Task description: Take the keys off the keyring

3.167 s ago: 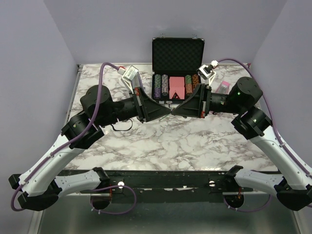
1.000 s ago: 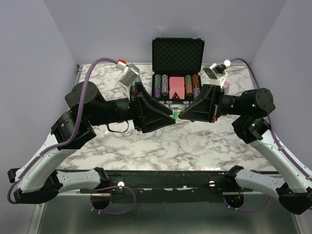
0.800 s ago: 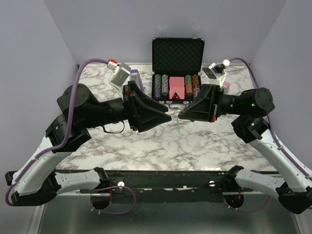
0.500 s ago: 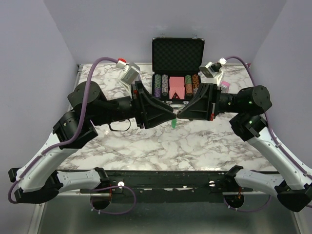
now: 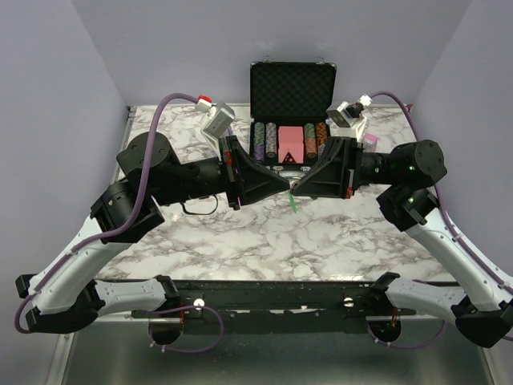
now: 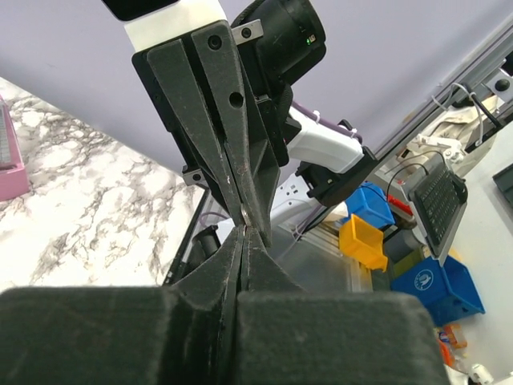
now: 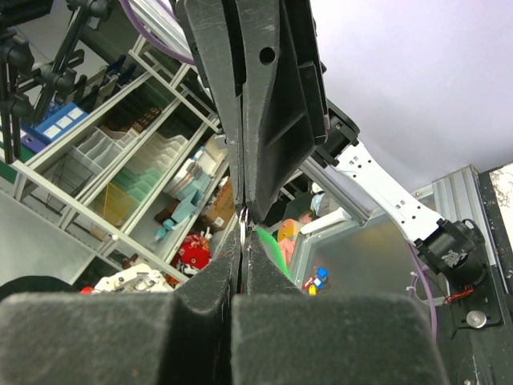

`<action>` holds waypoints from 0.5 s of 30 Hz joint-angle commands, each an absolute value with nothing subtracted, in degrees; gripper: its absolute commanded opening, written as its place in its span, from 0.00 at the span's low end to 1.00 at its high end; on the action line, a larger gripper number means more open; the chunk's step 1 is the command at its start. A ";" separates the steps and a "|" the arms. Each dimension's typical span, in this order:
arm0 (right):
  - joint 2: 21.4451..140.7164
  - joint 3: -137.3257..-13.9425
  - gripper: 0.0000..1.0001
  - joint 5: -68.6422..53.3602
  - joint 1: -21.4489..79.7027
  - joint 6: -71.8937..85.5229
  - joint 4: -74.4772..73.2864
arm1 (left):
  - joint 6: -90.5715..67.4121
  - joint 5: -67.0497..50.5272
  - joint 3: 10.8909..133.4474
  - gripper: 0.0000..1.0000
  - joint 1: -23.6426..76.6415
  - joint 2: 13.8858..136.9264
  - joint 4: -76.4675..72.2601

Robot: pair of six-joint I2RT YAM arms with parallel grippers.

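Observation:
Both grippers meet tip to tip above the middle of the marble table (image 5: 240, 233). My right gripper (image 5: 296, 188) is shut on the keyring's thin metal ring (image 7: 243, 223). The keyring's green tag (image 5: 293, 203) hangs just below the tips and shows beside my right finger as a green tag (image 7: 272, 250). My left gripper (image 5: 286, 187) has its jaws closed together on a small silver piece (image 6: 245, 213) at their tips, which looks like a key. In the left wrist view the left gripper (image 6: 244, 233) points straight at the right one. The rest of the keys is hidden between the fingers.
An open black case (image 5: 291, 88) with rows of poker chips (image 5: 265, 141) stands at the back centre, just behind the grippers. A small pink-purple object (image 5: 369, 143) sits at the back right. A thin black loop (image 5: 197, 207) lies under the left forearm.
The left gripper pulled away to the left, then came back to the right gripper's tips and closed its jaws. The right gripper stayed shut with the green tag hanging from it.

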State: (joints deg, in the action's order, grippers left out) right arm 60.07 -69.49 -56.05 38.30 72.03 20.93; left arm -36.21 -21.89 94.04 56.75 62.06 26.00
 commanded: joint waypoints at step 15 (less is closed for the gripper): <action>59.15 -73.30 0.01 -57.75 38.67 59.86 4.67 | -28.66 -29.26 104.32 0.00 57.66 67.67 44.37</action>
